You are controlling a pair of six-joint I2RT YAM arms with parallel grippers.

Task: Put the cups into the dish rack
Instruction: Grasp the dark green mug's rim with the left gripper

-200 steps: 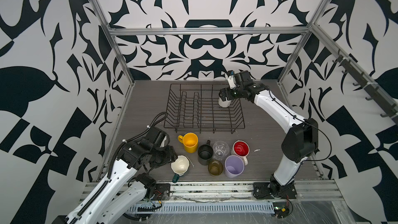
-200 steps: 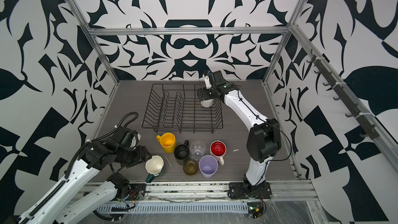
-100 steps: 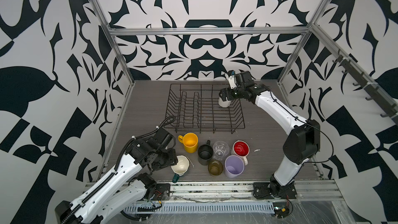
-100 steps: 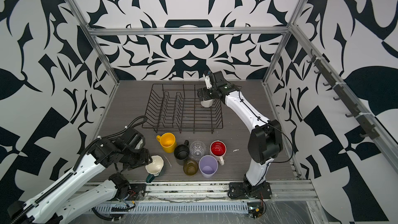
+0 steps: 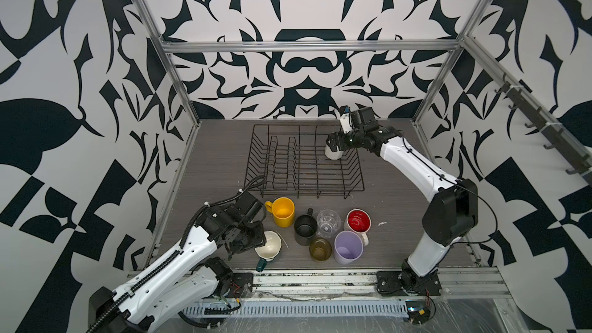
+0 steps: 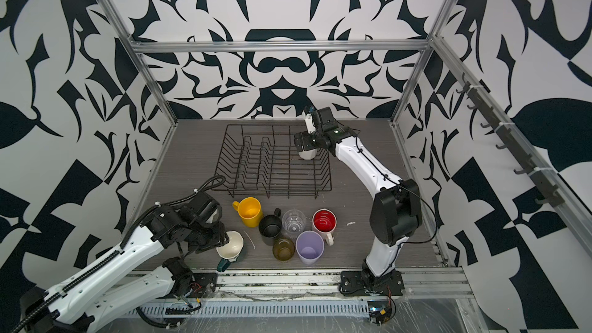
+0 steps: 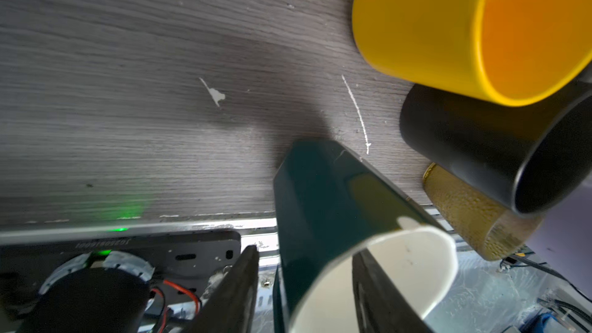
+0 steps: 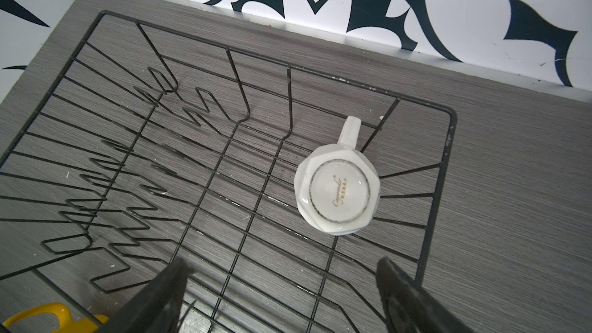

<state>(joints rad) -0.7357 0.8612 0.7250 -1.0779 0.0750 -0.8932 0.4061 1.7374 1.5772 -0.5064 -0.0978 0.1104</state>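
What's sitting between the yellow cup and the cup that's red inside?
In both top views, the black mug and the clear glass stand between the yellow mug and the red-lined mug.

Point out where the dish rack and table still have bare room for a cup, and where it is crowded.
Free: the dish rack floor between the upturned white mug and the near rim; the table strip between rack and left wall. Crowded: the cluster from yellow mug to lilac tumbler before the rack.
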